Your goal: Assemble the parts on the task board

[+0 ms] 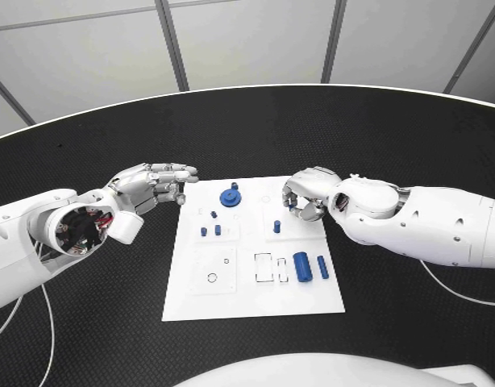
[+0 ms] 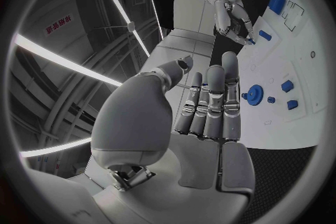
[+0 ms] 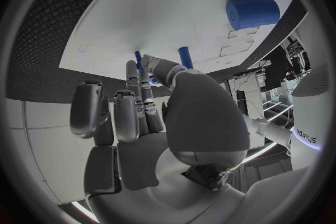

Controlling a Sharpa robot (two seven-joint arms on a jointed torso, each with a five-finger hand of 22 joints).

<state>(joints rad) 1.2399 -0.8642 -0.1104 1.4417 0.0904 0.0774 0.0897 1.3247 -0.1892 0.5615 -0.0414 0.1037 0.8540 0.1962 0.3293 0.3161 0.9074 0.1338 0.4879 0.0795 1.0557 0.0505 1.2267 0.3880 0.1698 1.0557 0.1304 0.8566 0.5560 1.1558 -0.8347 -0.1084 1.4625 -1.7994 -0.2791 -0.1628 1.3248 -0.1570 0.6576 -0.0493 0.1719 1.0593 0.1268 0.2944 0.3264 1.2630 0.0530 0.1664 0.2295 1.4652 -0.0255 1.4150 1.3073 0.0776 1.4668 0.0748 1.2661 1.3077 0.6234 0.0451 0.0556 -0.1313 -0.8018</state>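
The white task board lies in the middle of the table. On it stand a blue gear, three small blue pegs and one more peg. A thick blue cylinder and a slimmer one lie further along the right side. My right hand hovers over the far right of the board, fingers curled down. It pinches a small blue peg between thumb and a finger, close to the standing peg. My left hand hangs by the board's far left corner, empty, fingers extended toward the gear.
Black table surrounds the board on all sides. Rectangular slots and a small ring hole mark the board's near half. My right forearm reaches in over the table to the right of the board.
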